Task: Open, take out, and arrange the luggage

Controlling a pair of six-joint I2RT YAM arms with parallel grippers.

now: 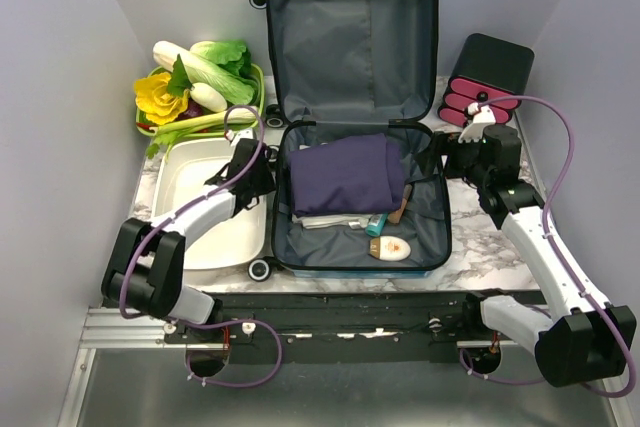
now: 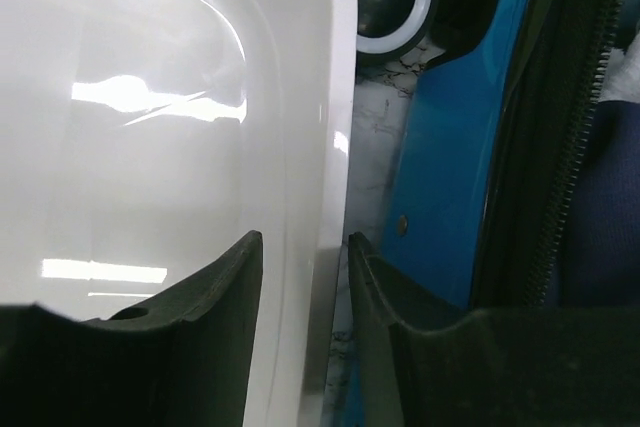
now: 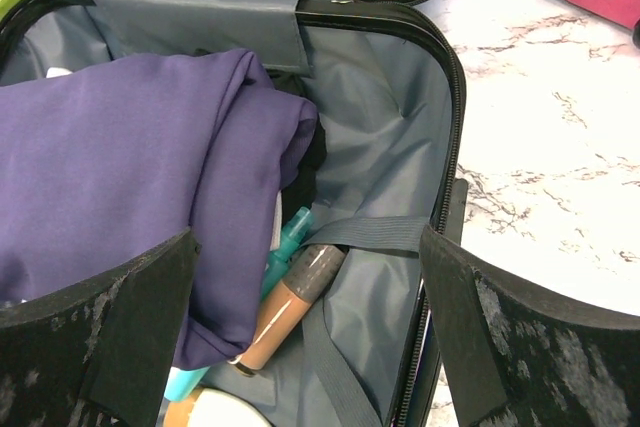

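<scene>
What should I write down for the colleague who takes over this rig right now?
Left pincer: partly open, astride the rim of the white tray, gripping nothing.
Right pincer: wide open and empty, at the right edge of the luggage.
Done: the luggage lies open, lid folded back.
Left to do: nothing is taken out yet. The purple cloth lies on top, with small bottles under it near the front. Take them out and arrange them.

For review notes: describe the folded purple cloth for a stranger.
An open bright-blue hard-shell suitcase lined in dark grey fabric lies centrally. In its near half sits a folded purple cloth. It is large and soft, unlike the small tan grey-capped tube beside it.
</scene>
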